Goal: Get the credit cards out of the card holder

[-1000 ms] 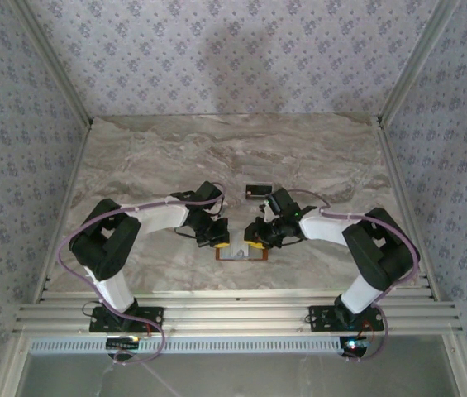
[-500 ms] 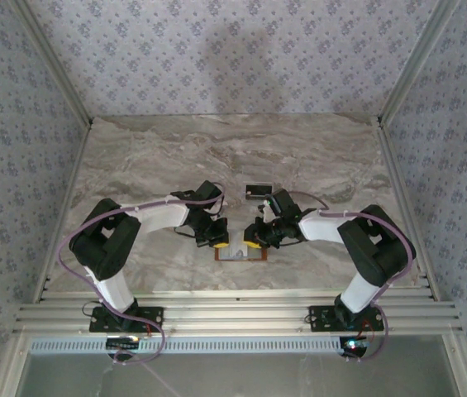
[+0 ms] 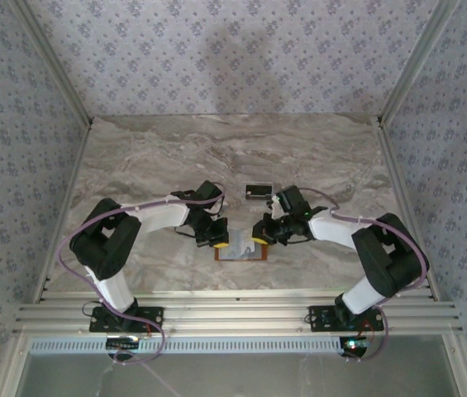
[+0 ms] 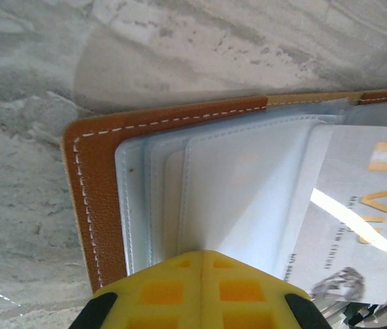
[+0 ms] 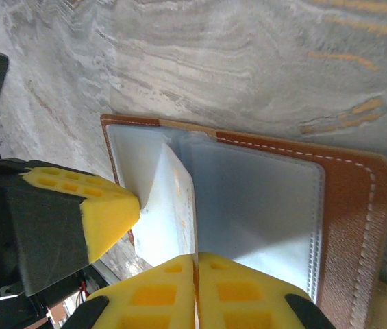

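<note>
The card holder point(image 3: 242, 255) lies open near the front of the table, brown leather point(image 4: 90, 199) around grey-blue pockets point(image 5: 261, 205). My left gripper point(image 3: 216, 241) is shut, its yellow tip point(image 4: 203, 255) pressed down on the left pocket stack. A pale silver-white credit card point(image 4: 357, 212) sticks partly out of a pocket and tilts upward point(image 5: 179, 199). My right gripper point(image 5: 195, 258) is shut on that card's thin edge, at the holder's right side point(image 3: 259, 241). One left finger point(image 5: 104, 209) touches the pocket beside the card. A dark grey credit card point(image 3: 257, 192) lies on the table just beyond the holder.
The marble tabletop point(image 3: 159, 157) is bare to the left, right and back. Patterned walls point(image 3: 35, 124) with aluminium posts close it in on three sides. A metal rail point(image 3: 233, 318) runs along the near edge by the arm bases.
My right gripper has closed onto the pale card's edge, and its arm has swung a little to the right. The card now tilts up out of its pocket. The left gripper stayed put.
</note>
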Controlling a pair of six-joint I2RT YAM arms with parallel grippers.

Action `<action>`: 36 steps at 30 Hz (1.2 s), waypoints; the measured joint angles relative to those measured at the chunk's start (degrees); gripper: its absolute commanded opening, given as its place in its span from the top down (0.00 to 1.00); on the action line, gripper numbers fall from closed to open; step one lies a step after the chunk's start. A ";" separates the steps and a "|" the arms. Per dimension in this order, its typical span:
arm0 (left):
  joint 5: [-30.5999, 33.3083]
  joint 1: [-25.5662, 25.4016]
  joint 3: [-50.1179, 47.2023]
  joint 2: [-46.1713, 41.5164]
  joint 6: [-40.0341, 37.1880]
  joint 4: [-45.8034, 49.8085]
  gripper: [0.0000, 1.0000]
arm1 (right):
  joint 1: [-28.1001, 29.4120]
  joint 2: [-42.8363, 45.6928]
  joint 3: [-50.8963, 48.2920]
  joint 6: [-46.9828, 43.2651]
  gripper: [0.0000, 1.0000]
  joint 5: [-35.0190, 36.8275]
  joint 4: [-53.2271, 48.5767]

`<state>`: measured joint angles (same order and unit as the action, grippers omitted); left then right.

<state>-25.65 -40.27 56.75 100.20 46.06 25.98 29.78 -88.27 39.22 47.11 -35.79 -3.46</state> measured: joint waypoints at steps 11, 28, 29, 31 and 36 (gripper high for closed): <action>0.85 -0.02 0.85 0.00 0.02 1.40 0.95 | -2.67 5.57 -0.09 -2.49 0.94 1.11 -4.59; 4.22 0.20 2.03 -4.20 0.02 4.24 0.89 | -4.15 5.97 16.55 -29.11 1.00 8.31 -24.72; 4.28 0.33 2.03 -4.20 0.00 4.31 0.89 | -4.15 5.38 18.69 -32.24 1.00 9.40 -26.32; 4.31 0.57 2.03 -4.20 0.00 4.31 0.89 | -4.15 4.39 21.64 -37.94 1.00 11.45 -28.35; 4.31 1.68 1.99 -4.22 -0.20 4.28 0.89 | -4.35 1.53 26.93 -53.96 1.00 14.67 -33.51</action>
<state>-21.34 -38.59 58.74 95.98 45.87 30.26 25.43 -86.74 66.15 -6.85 -21.12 -36.97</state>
